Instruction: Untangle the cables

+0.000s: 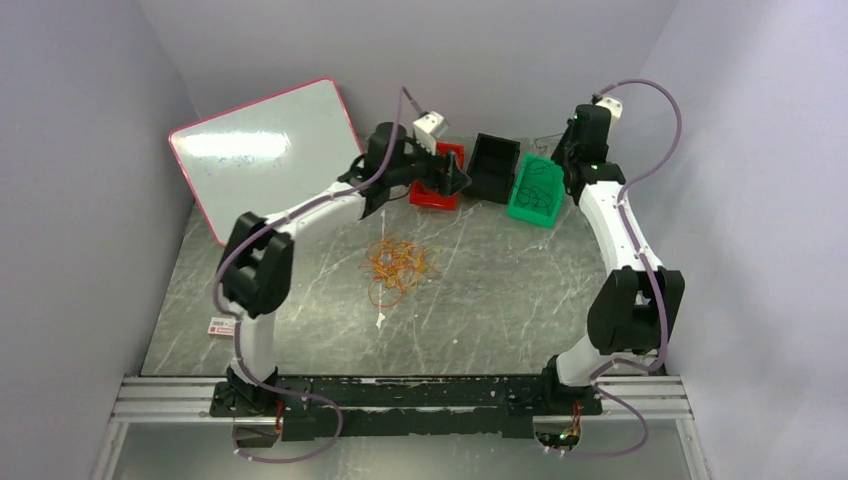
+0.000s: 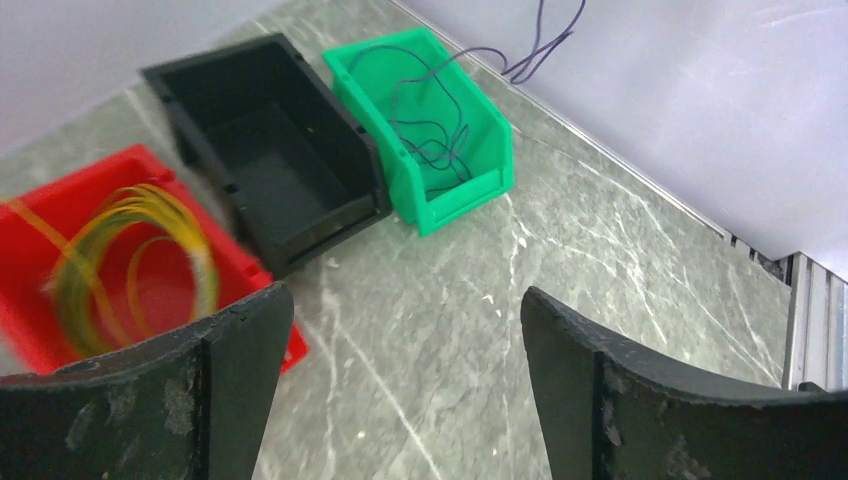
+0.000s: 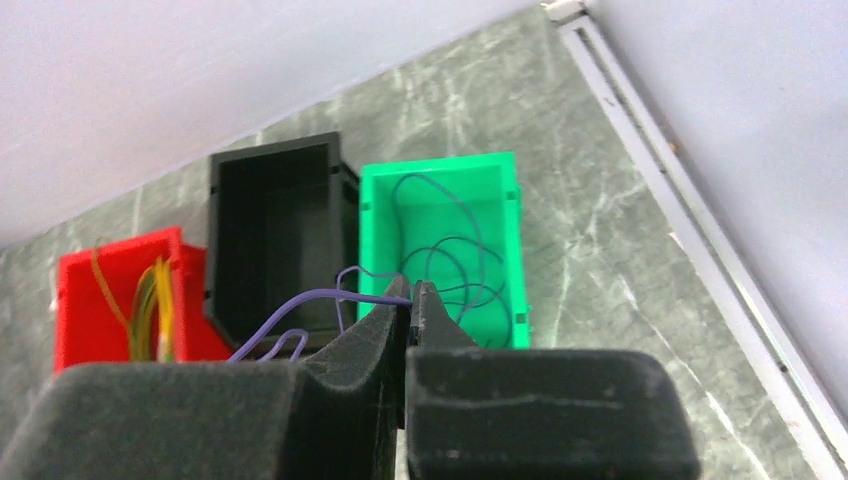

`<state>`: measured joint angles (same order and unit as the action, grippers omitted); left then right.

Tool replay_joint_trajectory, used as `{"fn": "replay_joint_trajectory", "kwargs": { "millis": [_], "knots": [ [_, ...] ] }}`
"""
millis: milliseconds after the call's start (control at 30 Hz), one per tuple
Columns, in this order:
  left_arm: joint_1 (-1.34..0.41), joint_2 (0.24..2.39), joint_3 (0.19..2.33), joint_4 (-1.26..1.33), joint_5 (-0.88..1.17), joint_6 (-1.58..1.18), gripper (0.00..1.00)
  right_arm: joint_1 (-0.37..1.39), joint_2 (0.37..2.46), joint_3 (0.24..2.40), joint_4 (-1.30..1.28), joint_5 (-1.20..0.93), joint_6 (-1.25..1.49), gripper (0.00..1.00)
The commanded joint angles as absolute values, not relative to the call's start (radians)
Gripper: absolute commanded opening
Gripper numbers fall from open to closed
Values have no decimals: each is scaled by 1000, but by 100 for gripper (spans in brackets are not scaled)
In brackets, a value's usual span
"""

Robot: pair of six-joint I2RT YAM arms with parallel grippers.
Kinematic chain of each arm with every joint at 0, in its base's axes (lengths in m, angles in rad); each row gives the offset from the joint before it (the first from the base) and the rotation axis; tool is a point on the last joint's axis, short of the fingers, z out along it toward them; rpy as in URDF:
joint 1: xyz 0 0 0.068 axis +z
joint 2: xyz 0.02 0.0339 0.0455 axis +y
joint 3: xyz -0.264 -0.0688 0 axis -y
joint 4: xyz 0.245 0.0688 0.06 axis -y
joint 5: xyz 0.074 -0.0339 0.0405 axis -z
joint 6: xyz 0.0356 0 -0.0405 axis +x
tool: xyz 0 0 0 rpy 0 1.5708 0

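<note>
1. I see an orange and yellow tangle of cables [image 1: 398,265] lying mid-tabletop [image 1: 520,300], apart from both arms.
2. Yellow loops [image 2: 130,250] lie in the red bin [image 2: 90,172] and dark loops [image 3: 455,260] in the green bin [image 3: 440,165]. A black bin [image 2: 200,70] sits between them.
3. My right claw [image 3: 410,300] is clamped on a purple cable [image 3: 290,298] near the green bin.
4. My left claw [image 2: 405,300] stands wide apart, holding nothing, just by the red bin.

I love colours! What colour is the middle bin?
Black bin; best in left wrist view.

Overhead and close wrist views share green bin [image 1: 528,213].
</note>
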<state>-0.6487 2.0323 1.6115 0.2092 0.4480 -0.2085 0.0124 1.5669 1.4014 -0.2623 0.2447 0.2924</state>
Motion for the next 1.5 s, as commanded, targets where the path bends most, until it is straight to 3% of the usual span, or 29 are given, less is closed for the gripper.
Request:
{"fn": "replay_joint_trajectory", "kwargs": {
  "millis": [0, 333, 567, 1200, 1467],
  "knots": [
    [-624, 1866, 1492, 187, 334, -132, 89, -15, 1602, 1461, -305, 353, 339, 0],
    [-616, 1690, 1327, 27, 141, -28, 91, -42, 1672, 1487, -327, 379, 320, 0],
    [-617, 1609, 1216, 90, 57, 4, 93, -44, 1787, 1496, -338, 383, 329, 0],
    [-617, 1591, 1193, 81, 3, 29, 92, -43, 2063, 1589, -383, 295, 287, 0],
    [-617, 1600, 1194, 78, 12, 26, 92, -44, 2078, 1640, -406, 293, 285, 28]
  ]
}}
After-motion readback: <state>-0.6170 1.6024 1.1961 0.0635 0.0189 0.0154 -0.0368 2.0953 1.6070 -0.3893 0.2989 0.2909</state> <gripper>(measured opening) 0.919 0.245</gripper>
